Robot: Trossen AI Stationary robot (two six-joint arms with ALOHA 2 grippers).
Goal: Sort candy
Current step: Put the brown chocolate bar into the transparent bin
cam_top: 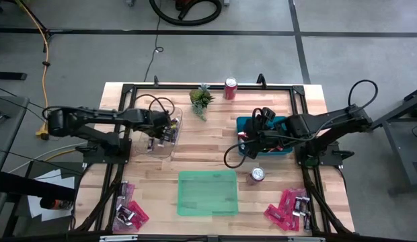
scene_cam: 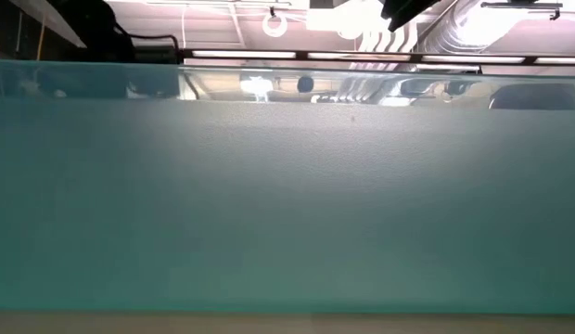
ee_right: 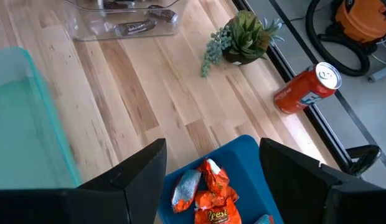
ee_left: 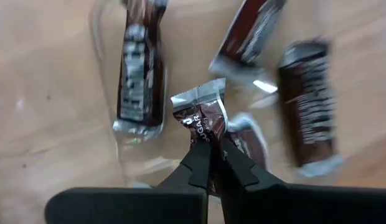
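Left hand (ee_left: 210, 163) clamped on dark bar (ee_left: 202, 118) over clear tray (cam_top: 158, 131), bench's left side; release next; right hand (ee_right: 211, 171) apart above blue tray (cam_top: 284, 152); orange packets (ee_right: 211, 193) inside.

I read "SUGAR" on the dark bar wrapper (ee_left: 202, 118) — and part of "Reese's" on an orange packet (ee_right: 211, 214) in the blue tray (ee_right: 249, 162).

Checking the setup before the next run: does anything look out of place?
Nothing looks spilled or damaged. The low view is blocked by the green tray. The left gripper pinches a brown bar over the clear tray.
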